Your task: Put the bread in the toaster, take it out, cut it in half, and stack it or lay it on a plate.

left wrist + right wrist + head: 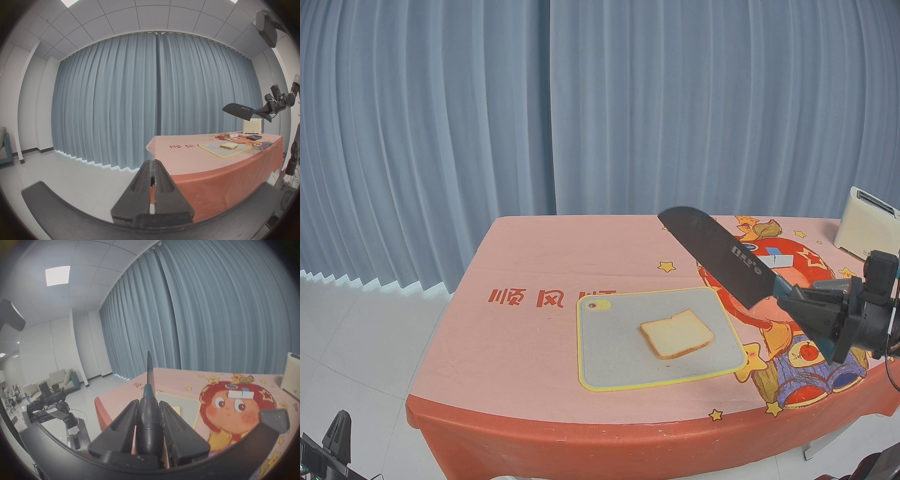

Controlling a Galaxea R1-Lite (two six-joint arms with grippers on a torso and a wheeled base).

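A slice of bread [677,334] lies flat on a grey cutting board [612,350] with a yellow rim, in the middle of the pink table. My right gripper [797,303] hangs to the right of the board, shut on the handle of a knife. The knife's dark blade [720,253] points up and to the left, above and behind the bread. In the right wrist view the fingers [170,424] clamp the handle and the blade [150,371] stands edge-on over the board [186,404]. My left gripper [153,178] is shut on nothing, low and left of the table.
A cream toaster [867,224] stands at the table's far right corner. Three small blocks, two white and one blue [775,257], lie on the printed cartoon behind the knife. The left half of the table [506,325] is bare cloth.
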